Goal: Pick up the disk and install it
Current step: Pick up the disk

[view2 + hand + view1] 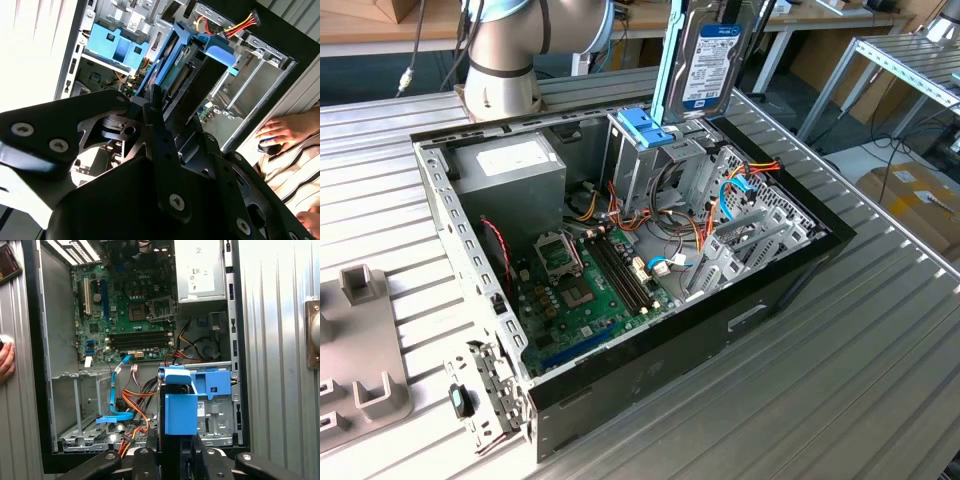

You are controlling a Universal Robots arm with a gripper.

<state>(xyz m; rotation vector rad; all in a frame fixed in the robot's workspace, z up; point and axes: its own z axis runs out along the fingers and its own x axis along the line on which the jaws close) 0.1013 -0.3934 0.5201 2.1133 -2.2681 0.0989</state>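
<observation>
Disk: the disk (705,55) hangs upright over the far end of the open computer case (700,350), its white-and-blue label facing the exterior view and its light blue rail running down the edge on the exterior view's left.
Disk's lower end: just above the drive cage (640,175), close beside the blue bracket (645,130) on the exterior view's right; I cannot tell whether it touches the cage.
Claw: in the first wrist view the claw (175,455) is clamped on the disk (180,415), with a black finger against each flat side and the disk seen edge-on between them.
Second wrist view: the disk (185,85) points down into the case next to the blue bracket (117,47).
Case: it lies on its side on the ribbed metal desk (840,400). The green motherboard (585,290) is in its near half, and the grey power supply (510,165) sits at the far corner on the exterior view's left.
Arm: the arm (505,50) has its base on the desk beyond the case.
Person: a hand (280,132) rests on the desk just outside the case wall.
</observation>
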